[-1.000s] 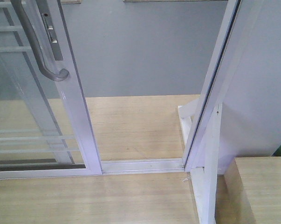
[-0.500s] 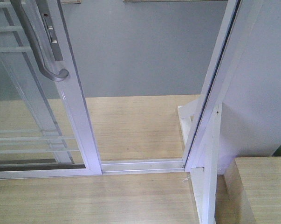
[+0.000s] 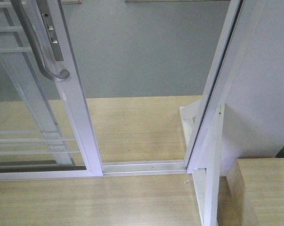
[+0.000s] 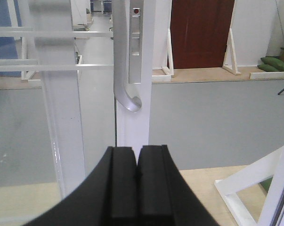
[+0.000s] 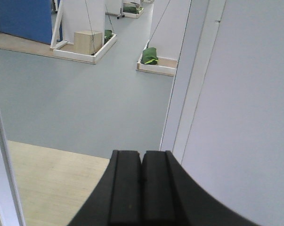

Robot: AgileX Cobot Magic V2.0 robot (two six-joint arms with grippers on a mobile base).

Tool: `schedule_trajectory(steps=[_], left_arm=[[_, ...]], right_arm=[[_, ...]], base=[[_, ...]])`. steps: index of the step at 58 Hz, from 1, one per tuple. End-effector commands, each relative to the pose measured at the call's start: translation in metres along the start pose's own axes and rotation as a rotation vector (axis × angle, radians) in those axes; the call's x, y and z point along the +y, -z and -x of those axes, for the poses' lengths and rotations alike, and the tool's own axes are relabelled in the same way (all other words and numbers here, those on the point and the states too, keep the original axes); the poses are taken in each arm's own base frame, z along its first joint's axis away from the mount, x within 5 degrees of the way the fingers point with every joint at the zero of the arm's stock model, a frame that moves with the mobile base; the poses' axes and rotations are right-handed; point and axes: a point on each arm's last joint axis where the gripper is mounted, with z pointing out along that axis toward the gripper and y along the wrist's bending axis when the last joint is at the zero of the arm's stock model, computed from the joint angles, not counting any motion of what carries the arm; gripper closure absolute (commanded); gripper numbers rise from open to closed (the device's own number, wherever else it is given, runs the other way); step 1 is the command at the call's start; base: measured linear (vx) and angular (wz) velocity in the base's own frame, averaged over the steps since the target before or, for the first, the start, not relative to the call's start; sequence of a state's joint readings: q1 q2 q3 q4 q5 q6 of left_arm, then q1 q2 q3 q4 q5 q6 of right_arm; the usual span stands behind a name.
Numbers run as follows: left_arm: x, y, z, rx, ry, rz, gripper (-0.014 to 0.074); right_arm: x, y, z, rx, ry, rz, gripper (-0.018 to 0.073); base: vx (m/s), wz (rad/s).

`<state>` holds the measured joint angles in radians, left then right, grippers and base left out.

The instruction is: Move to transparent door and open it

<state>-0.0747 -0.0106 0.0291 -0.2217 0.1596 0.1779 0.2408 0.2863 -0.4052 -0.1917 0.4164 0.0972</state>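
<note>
- In the front view we see the transparent door [image 3: 47,99] on the left, slid aside so that a gap stands between its white frame and the white door-frame post [image 3: 216,89] on the right.
- Its curved grey pull handle [image 3: 38,47] sits on the frame edge nearest the gap, with the lock plate [image 3: 51,33] just beside it.
- Thin white horizontal bars [image 3: 28,140] cross the glass low down.
- The sill track [image 3: 144,166] runs along the wooden floor [image 3: 127,127] between door and post; beyond the wood we see a grey floor [image 3: 142,52].
- A light wooden box [image 3: 264,188] stands at the lower right, just beside the post.
- From the left wrist view, our left claw [image 4: 137,188] has its two black fingers pressed together, holding nothing; it sits below the lower end of the handle and apart from it, facing the door's white frame.
- From the right wrist view, our right claw [image 5: 142,188] is likewise closed on nothing, facing the open gap beside the post, with the grey floor ahead.
- Far off in that view we make out a green bag [image 5: 150,55] lying in a low white tray.
</note>
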Motion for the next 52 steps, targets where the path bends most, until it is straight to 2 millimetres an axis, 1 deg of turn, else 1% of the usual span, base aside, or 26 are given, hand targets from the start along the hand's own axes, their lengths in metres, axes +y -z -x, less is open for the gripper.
schedule_trajectory(steps=[1, 12, 16, 21, 25, 26, 27, 32, 36, 39, 42, 52], left_arm=[[0.001, 0.001, 0.004, -0.088, 0.012, 0.009, 0.0596], [0.001, 0.001, 0.004, -0.088, 0.012, 0.009, 0.0596], [0.001, 0.001, 0.004, -0.088, 0.012, 0.009, 0.0596], [0.001, 0.001, 0.004, -0.088, 0.012, 0.009, 0.0596], [0.001, 0.001, 0.004, -0.088, 0.012, 0.009, 0.0596], [0.001, 0.001, 0.004, -0.088, 0.012, 0.009, 0.0596], [0.001, 0.001, 0.004, -0.088, 0.012, 0.009, 0.0596], [0.001, 0.001, 0.004, -0.088, 0.012, 0.009, 0.0596], [0.001, 0.001, 0.004, -0.088, 0.012, 0.009, 0.0596], [0.001, 0.001, 0.004, -0.088, 0.012, 0.009, 0.0596], [0.001, 0.0, 0.004, -0.088, 0.012, 0.009, 0.0596], [0.001, 0.0, 0.004, -0.088, 0.012, 0.009, 0.0596]], right_arm=[[-0.001, 0.002, 0.016, -0.1, 0.007, 0.0, 0.0564], [0.001, 0.002, 0.015, -0.101, 0.008, 0.017, 0.0564], [0.005, -0.001, 0.009, -0.09, 0.007, 0.051, 0.0564], [0.009, -0.008, -0.013, -0.104, 0.045, 0.074, 0.0564], [0.011, -0.012, -0.039, -0.136, 0.073, 0.067, 0.0564], [0.012, -0.012, -0.042, -0.157, 0.074, 0.063, 0.0564], [0.012, -0.013, -0.051, -0.154, 0.074, 0.063, 0.0564], [0.014, -0.011, -0.08, -0.217, 0.039, 0.053, 0.0564], [0.015, -0.008, -0.095, -0.23, -0.011, 0.047, 0.0564], [0.014, -0.005, -0.098, -0.206, -0.033, 0.033, 0.0564], [0.012, -0.006, -0.1, -0.183, -0.042, 0.008, 0.0564], [0.007, -0.006, -0.101, -0.18, -0.084, -0.088, 0.0564]], base=[[0.0, 0.0], [0.0, 0.0], [0.0, 0.0], [0.0, 0.0], [0.0, 0.0], [0.0, 0.0], [0.0, 0.0], [0.0, 0.0], [0.0, 0.0], [0.0, 0.0], [0.0, 0.0], [0.0, 0.0]])
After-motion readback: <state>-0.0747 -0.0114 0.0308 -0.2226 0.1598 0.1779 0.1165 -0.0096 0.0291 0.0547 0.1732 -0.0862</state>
